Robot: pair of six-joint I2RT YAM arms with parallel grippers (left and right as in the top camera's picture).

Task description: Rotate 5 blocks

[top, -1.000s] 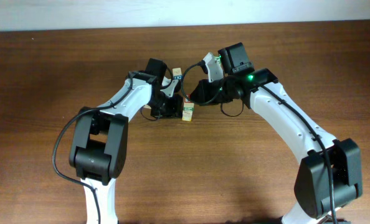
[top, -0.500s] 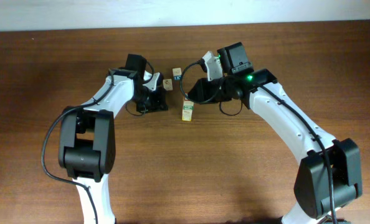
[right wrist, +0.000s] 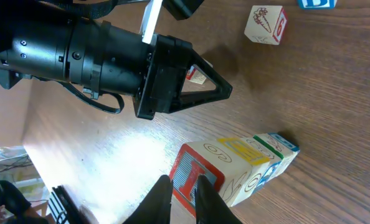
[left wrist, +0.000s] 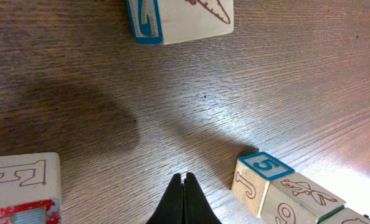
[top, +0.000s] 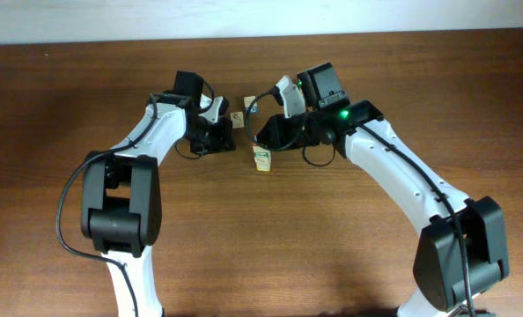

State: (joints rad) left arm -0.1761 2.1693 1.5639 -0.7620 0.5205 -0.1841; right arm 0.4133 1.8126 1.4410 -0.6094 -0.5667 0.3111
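Note:
Several pale wooden blocks [right wrist: 247, 163] stand stacked in a tower [top: 262, 161] at mid-table. The top block shows a red-framed letter face [right wrist: 196, 177]. My right gripper [right wrist: 184, 198] hangs just over that block [top: 261, 146], jaws a narrow gap apart, with nothing between them. My left gripper [left wrist: 185, 200] is shut and empty, above bare wood left of the tower [top: 231, 141]. In the left wrist view the tower's bottom block shows a blue 5 and a red J [left wrist: 258, 180]. A red-lettered block [left wrist: 20, 186] sits at lower left.
A loose cube with a carrot picture and blue G [left wrist: 179, 18] lies farther back [right wrist: 266, 25], near another cube with blue print [right wrist: 316, 3]. Both appear in the overhead view [top: 237, 116] [top: 251, 104]. The left arm's black gripper body [right wrist: 166, 78] sits close beside the tower.
The left gripper has pulled back to the left, away from the tower. The right gripper has shifted slightly left over the tower's top, and its jaws have parted a little.

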